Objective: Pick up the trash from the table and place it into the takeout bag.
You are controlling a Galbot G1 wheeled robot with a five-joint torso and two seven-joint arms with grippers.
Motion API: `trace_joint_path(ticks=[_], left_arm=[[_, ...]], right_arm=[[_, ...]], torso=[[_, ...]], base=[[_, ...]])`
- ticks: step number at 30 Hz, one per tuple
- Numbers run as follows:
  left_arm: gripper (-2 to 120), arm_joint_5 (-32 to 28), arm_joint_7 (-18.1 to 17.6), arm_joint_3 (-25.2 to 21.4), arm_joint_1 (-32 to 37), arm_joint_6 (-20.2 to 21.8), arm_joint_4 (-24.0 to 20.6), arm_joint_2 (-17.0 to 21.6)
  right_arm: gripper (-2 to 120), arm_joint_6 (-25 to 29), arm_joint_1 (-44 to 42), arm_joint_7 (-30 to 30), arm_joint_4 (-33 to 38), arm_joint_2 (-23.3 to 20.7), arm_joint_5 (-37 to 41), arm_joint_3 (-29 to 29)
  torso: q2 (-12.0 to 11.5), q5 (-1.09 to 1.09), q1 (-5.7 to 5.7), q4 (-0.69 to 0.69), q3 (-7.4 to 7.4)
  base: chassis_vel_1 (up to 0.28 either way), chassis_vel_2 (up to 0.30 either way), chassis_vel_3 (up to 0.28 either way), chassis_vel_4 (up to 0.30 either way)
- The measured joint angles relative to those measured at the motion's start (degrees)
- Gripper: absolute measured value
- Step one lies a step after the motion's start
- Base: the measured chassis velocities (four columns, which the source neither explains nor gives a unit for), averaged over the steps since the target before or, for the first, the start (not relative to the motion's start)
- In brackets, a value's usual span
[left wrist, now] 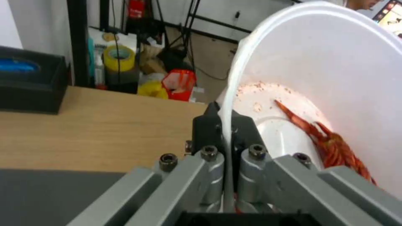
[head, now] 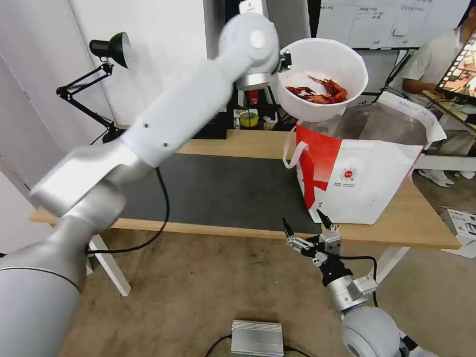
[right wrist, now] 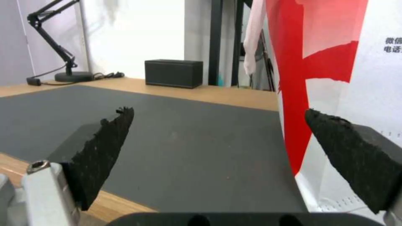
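Note:
My left gripper [head: 284, 61] is raised high and shut on the rim of the white round bowl [head: 322, 67], which is tilted and holds red shell scraps [head: 320, 92]. The bowl hangs just above the open mouth of the takeout bag [head: 367, 173], a white bag with a red panel and foil lining, standing on the right part of the table [head: 238, 144]. In the left wrist view the left gripper [left wrist: 224, 125] clamps the thin bowl [left wrist: 335, 72] rim, scraps [left wrist: 331, 144] lying inside. My right gripper [head: 303, 223] is open at the table's front edge, beside the bag [right wrist: 335, 62]; right gripper [right wrist: 218, 125].
A dark grey mat [head: 218, 191] covers the table's middle. A black box [right wrist: 174, 73] and a desk lamp [head: 106, 49] stand at the back. A tape roll [head: 249, 119] lies behind the table. A metal box [head: 257, 338] sits on the floor. A person sits at the far right.

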Motion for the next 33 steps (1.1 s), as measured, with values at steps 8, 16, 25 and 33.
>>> trace_joint_path(ticks=[8, 16, 25, 33], left_arm=[[0, 5.7, 1.3, 1.9, 2.6, -5.5, 0.4, -2.3], [0, 11.5, 3.3, 5.3, 4.5, -9.6, -0.8, -2.4], [0, 19.7, 7.5, 10.2, 5.4, -10.7, -3.8, -1.1], [0, 21.6, 9.1, 13.1, 5.8, -10.3, -6.3, -0.2]], right_arm=[[100, 0.0, 0.0, 0.0, 0.0, 0.0, 0.0, 0.0], [100, 0.0, 0.0, 0.0, 0.0, 0.0, 0.0, 0.0], [100, 0.0, 0.0, 0.0, 0.0, 0.0, 0.0, 0.0], [100, 0.0, 0.0, 0.0, 0.0, 0.0, 0.0, 0.0]], torso=[[0.0, -0.01, 0.00, 0.01, 0.00], [0.0, -0.01, 0.00, 0.01, 0.00], [0.0, -0.02, 0.00, 0.02, 0.00], [0.0, -0.02, 0.00, 0.01, 0.00]], base=[[0.000, 0.000, 0.000, 0.000], [0.000, 0.000, 0.000, 0.000], [0.000, 0.000, 0.000, 0.000], [0.000, 0.000, 0.000, 0.000]])
